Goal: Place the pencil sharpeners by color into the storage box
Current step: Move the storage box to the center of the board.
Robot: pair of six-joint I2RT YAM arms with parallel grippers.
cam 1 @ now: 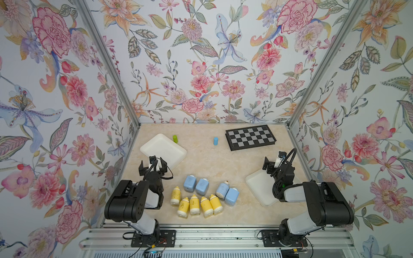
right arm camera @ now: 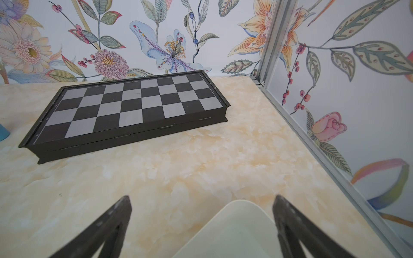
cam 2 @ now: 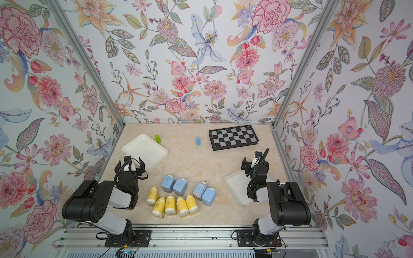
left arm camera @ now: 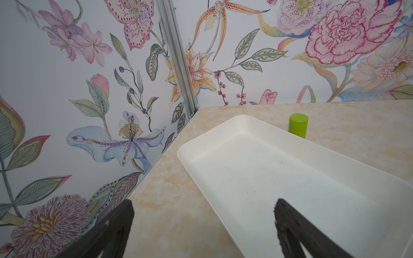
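Yellow sharpeners (cam 1: 194,204) beside blue sharpeners (cam 1: 202,186).

Marbled beige table (cam 1: 212,160). Reference: upright blue cylinder (cam 1: 215,141).
Chessboard (cam 1: 250,137): near it, on the right arm's side.
Green cylinder (cam 1: 175,138): upright, on the opposite side, just beside the left white tray (cam 1: 161,147).
Right white tray (cam 1: 260,188): beyond the chessboard, toward the arm bases.
Five yellow sharpeners (cam 1: 194,204) and four pale-blue sharpeners (cam 1: 202,186): lying clustered, well apart from the reference, toward the arm bases.
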